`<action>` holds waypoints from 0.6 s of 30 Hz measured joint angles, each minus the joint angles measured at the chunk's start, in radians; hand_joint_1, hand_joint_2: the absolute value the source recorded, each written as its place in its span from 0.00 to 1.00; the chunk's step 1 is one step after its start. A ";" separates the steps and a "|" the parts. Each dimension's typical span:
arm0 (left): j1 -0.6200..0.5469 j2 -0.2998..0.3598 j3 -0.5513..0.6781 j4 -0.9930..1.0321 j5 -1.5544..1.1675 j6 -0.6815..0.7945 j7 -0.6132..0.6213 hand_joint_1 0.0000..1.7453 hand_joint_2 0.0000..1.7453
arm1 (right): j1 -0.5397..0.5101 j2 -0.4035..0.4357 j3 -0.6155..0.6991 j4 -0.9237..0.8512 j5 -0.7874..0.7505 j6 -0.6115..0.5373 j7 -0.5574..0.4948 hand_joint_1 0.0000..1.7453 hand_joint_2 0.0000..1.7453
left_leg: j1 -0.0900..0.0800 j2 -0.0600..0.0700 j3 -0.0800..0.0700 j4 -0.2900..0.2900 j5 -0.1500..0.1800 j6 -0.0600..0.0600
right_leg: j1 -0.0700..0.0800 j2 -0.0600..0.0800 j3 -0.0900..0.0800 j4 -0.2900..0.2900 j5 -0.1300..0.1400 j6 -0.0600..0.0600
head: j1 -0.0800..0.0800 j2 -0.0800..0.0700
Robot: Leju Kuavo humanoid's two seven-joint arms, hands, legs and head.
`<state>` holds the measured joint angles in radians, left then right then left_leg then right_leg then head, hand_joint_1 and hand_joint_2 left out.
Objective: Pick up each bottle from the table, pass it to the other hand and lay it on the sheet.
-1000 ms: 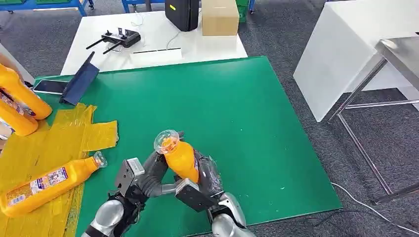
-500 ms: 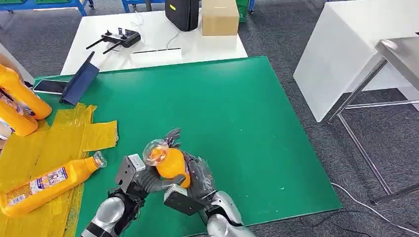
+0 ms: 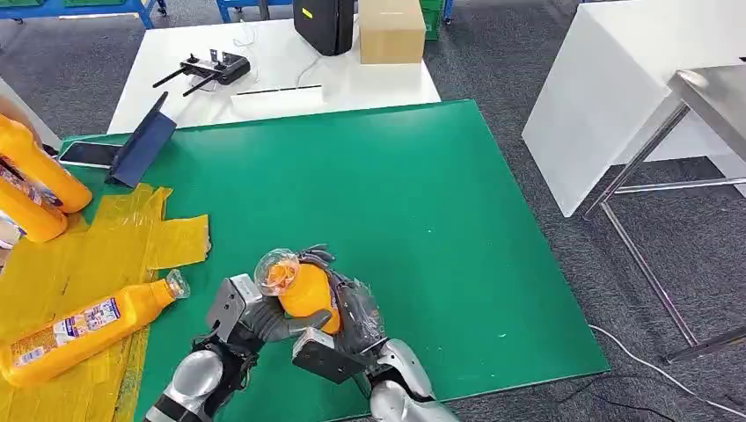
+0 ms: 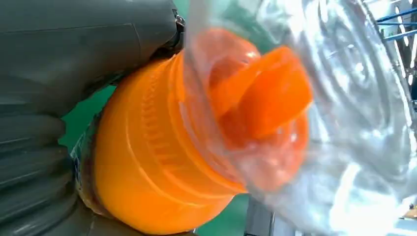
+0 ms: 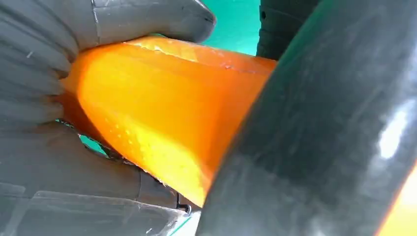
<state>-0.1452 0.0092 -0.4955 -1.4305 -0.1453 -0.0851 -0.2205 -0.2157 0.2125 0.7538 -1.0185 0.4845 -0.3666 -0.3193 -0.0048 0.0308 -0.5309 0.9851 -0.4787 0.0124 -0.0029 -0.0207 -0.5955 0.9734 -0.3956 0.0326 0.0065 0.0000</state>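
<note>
fingers (image 3: 303, 327) of both hands wrapped round bottle (image 3: 303, 288) | (clear cap up)

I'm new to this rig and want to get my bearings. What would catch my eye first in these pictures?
First, the orange bottle with its clear cap, gripped between the left hand and right hand above the near edge of the green table. Next, the yellow sheet on the table's left side, with another orange bottle lying on it and two more bottles at the far left edge.
</note>
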 measured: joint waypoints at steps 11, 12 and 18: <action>0.000 0.000 0.000 0.000 0.021 0.006 -0.013 1.00 1.00 | 0.000 0.000 0.000 -0.003 -0.001 -0.024 0.003 0.91 1.00 | 0.000 0.000 0.000 0.000 0.000 0.000 | 0.000 0.000 0.000 0.000 0.000 0.000 | 0.000 0.000; 0.000 0.000 0.000 0.000 0.024 0.007 -0.015 1.00 1.00 | 0.001 0.000 0.000 -0.005 -0.002 -0.030 0.003 0.91 1.00 | 0.000 0.000 0.000 0.000 0.000 0.000 | 0.000 0.000 0.000 0.000 0.000 0.000 | 0.000 0.000; -0.001 -0.004 0.000 0.000 0.031 0.009 -0.021 1.00 1.00 | 0.009 0.000 0.000 -0.015 -0.011 -0.051 -0.005 0.00 1.00 | 0.000 0.000 0.000 0.000 0.000 0.000 | 0.000 0.000 0.000 0.000 0.000 0.000 | 0.000 0.000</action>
<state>-0.1458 0.0053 -0.4955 -1.4309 -0.1141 -0.0759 -0.2415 -0.2068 0.2125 0.7538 -1.0338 0.4734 -0.4178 -0.3247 -0.0048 0.0307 -0.5310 0.9851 -0.4787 0.0124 -0.0030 -0.0208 -0.5954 0.9734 -0.3956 0.0326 0.0061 0.0000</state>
